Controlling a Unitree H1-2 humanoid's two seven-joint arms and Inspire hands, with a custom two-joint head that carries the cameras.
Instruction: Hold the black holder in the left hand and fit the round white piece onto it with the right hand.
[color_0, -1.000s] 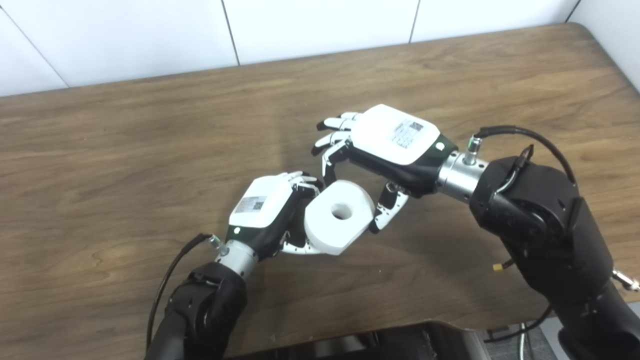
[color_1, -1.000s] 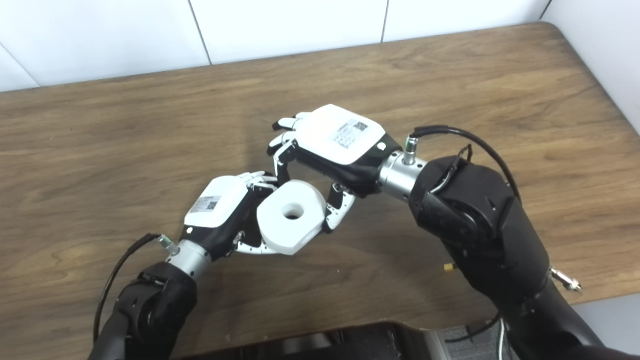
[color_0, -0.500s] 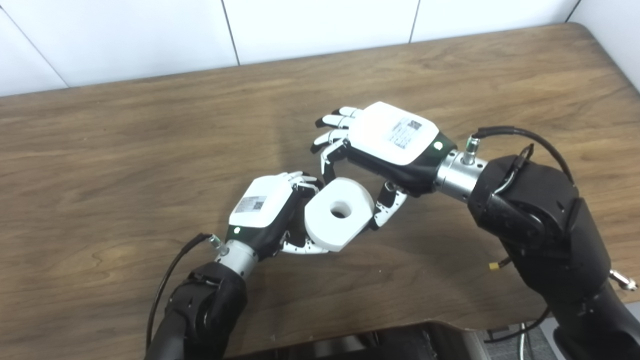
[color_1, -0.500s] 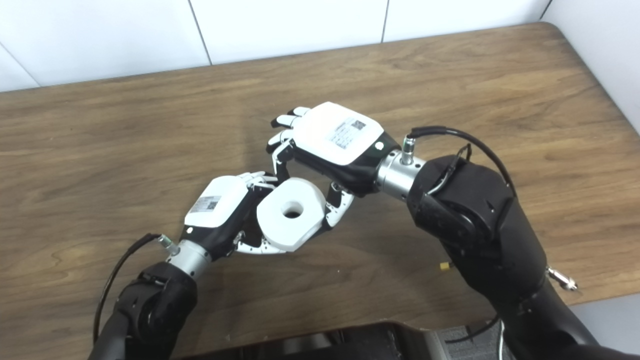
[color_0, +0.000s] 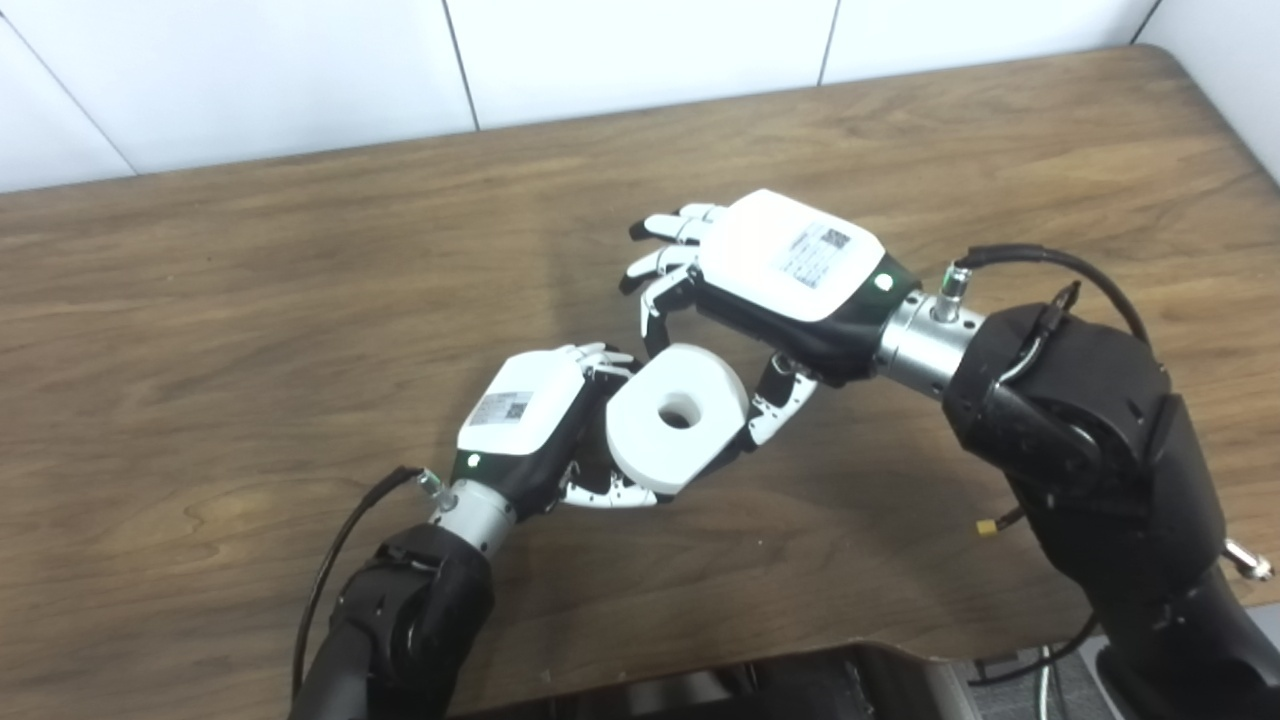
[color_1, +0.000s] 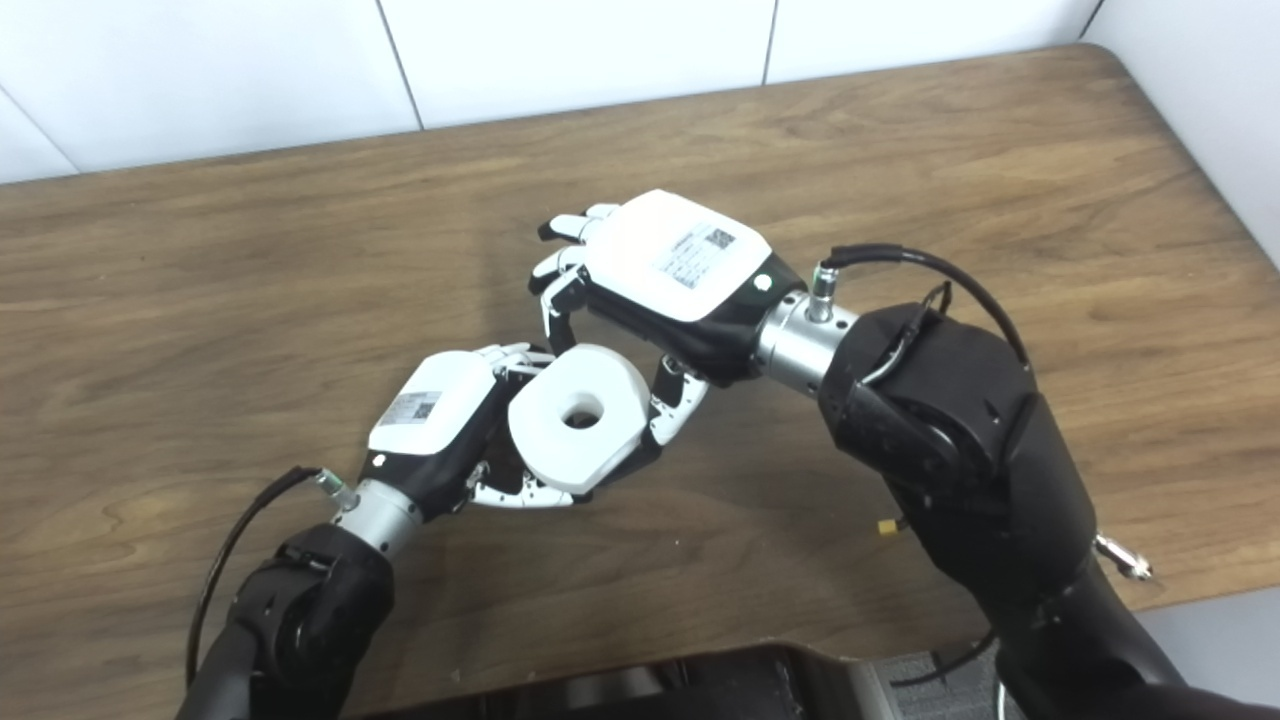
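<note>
I'm seeing my left hand gripping something at the near-left side of the white piece, though the holder itself is mostly hidden. My right hand is pinching the piece from its far-right side above the table.
</note>
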